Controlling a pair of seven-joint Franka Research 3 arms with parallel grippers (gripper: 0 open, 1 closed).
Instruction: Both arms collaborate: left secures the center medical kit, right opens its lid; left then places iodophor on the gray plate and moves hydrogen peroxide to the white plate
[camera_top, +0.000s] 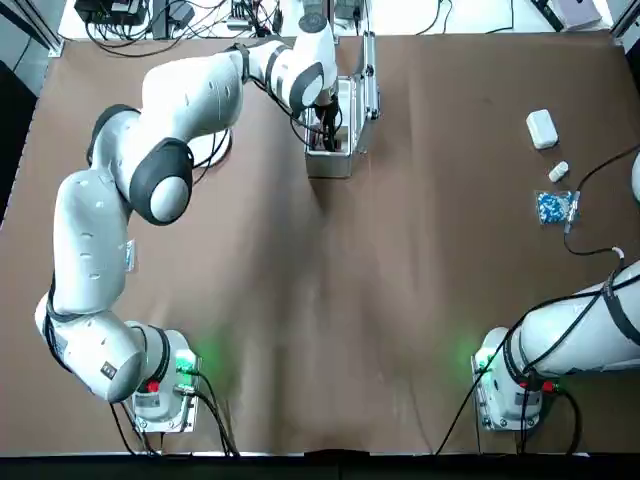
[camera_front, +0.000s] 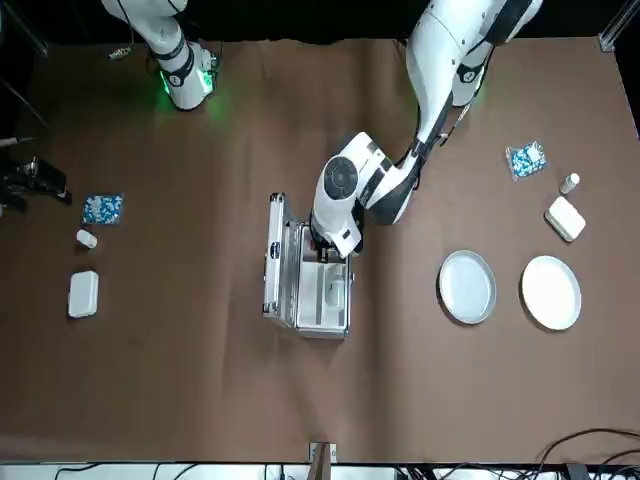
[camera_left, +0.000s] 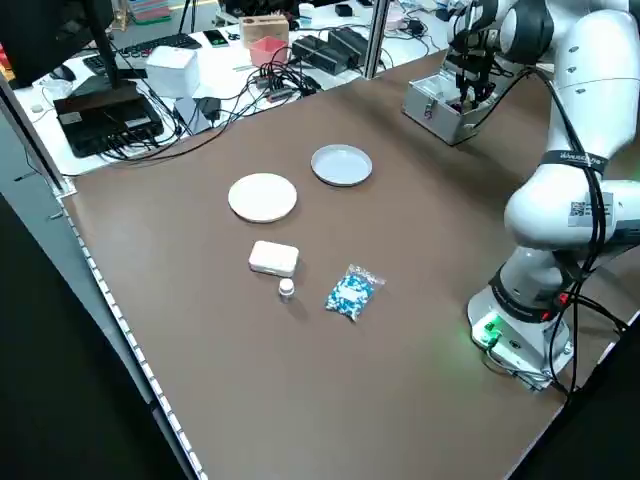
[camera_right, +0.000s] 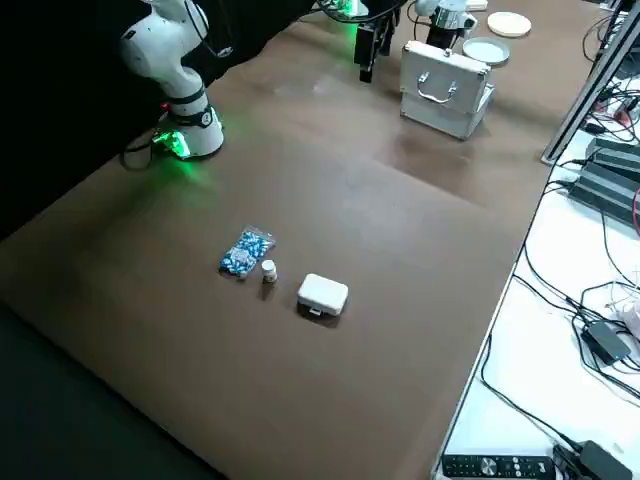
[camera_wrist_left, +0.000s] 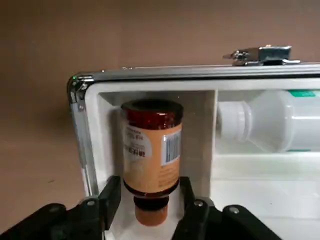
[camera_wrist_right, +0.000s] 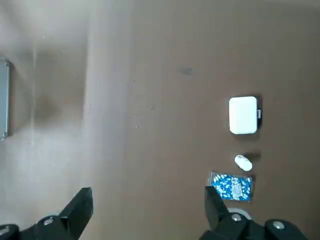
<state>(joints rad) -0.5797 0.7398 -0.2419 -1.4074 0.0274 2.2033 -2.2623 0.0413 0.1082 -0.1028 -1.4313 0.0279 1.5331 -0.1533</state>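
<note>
Left wrist view first: the left gripper (camera_wrist_left: 149, 181) is well open, with its fingers apart on either side of the iodophor bottle's (camera_wrist_left: 151, 160) capped end. I see gaps at the neck, so I'd say no hold yet. The bottle lies in the medical kit's (camera_wrist_left: 150, 76) end compartment, with the hydrogen peroxide bottle (camera_wrist_left: 270, 121) beyond the divider. I'd keep the fingers evenly spaced about it, get them around the brown body rather than just the orange-red cap, then close gently. Watch the compartment wall and divider; either could snag a finger. Lift straight clear of the rim before going sideways.

Front view: the kit's lid (camera_front: 277, 258) stands open on the gripper's right-arm side. The gray plate (camera_front: 467, 287) is off to the other side, with the white plate (camera_front: 551, 293) beyond it.

Right wrist view: the right gripper (camera_wrist_right: 149, 193) is parked well apart from the kit, fingers wide open, nothing between them.
</note>
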